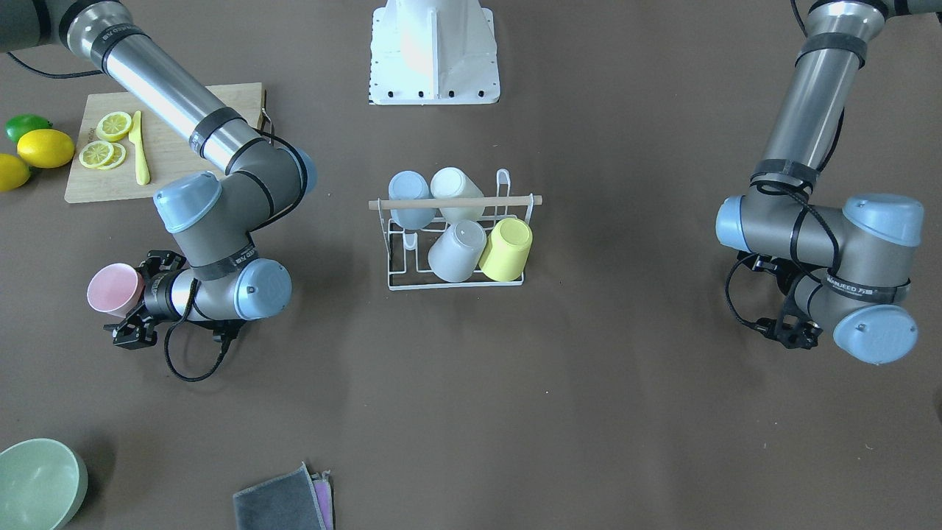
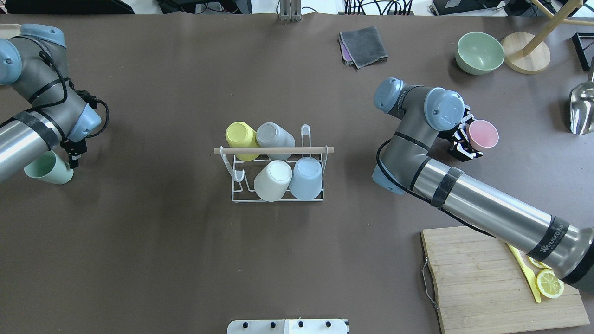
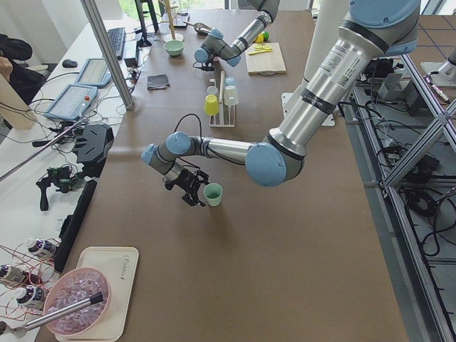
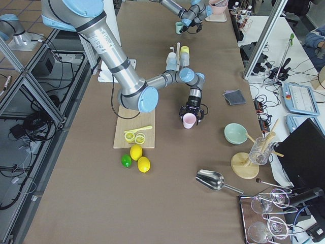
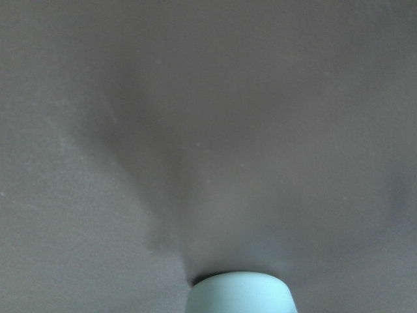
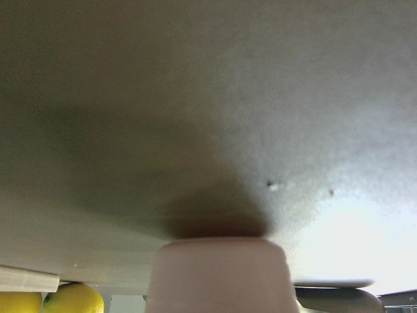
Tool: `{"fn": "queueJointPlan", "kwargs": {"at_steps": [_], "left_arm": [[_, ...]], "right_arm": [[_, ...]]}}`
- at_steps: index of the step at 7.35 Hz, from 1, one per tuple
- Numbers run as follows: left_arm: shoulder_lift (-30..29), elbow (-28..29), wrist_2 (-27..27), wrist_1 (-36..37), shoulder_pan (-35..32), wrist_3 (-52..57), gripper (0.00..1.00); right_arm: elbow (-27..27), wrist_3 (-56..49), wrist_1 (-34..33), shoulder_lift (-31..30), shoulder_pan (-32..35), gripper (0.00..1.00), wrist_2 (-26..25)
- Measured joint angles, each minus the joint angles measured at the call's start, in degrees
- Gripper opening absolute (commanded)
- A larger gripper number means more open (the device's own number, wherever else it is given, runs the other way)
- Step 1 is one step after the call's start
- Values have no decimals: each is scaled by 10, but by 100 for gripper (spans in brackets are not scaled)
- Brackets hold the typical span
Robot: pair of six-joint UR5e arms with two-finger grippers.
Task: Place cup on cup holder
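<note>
Brown matting covered the desk (image 2: 162, 260) from edge to edge. The right end effector (image 2: 465, 140) sat well to the robot's right of the cup holder (image 2: 315, 150). Its fingers were set on either side of a pink cup (image 2: 483, 134) and wide open, and the cup's mouth faced up. The left end effector (image 3: 194, 194) was well off to the cup holder's other side, right against a green cup (image 3: 212, 194) whose mouth also faced up. Whether those fingers pinched the cup or merely touched it could not be told.

Between the two arms the cup holder stood at mid-desk with a wooden rod across its top. It carried four tilted, mouth-down cups on its prongs: a yellow cup (image 2: 240, 134) and a grey cup (image 2: 274, 135) on the side far from the robot, and a white cup (image 2: 274, 180) and a blue cup (image 2: 306, 177) on the near side.

Right of the cup holder and nearer the robot lay a wooden cutting board (image 2: 482, 278) with a lemon slice (image 2: 550, 283) and a yellow knife (image 2: 524, 273). Beyond the cup holder, toward the right, were a green bowl (image 2: 479, 52) and a folded grey cloth (image 2: 364, 45).
</note>
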Motion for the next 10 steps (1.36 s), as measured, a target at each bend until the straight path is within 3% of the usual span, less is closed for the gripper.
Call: {"fn": "queueJointPlan", "kwargs": {"at_steps": [4,5,6,7,10], "left_arm": [[-4,13,25,10,12,1,97],[-4,14,30,18,14,10,97],[-4,15,32,25,15,23,97],[-4,16,33,29,16,30,97],[-6,19,32,35,19,34,97]], "right_arm": [[23,-1,8,-23,4,95,2],[25,-1,9,-24,5,79,2],[26,-1,10,-26,6,46,2],[29,1,11,-28,6,0,2],[60,2,11,-37,20,0,8]]}}
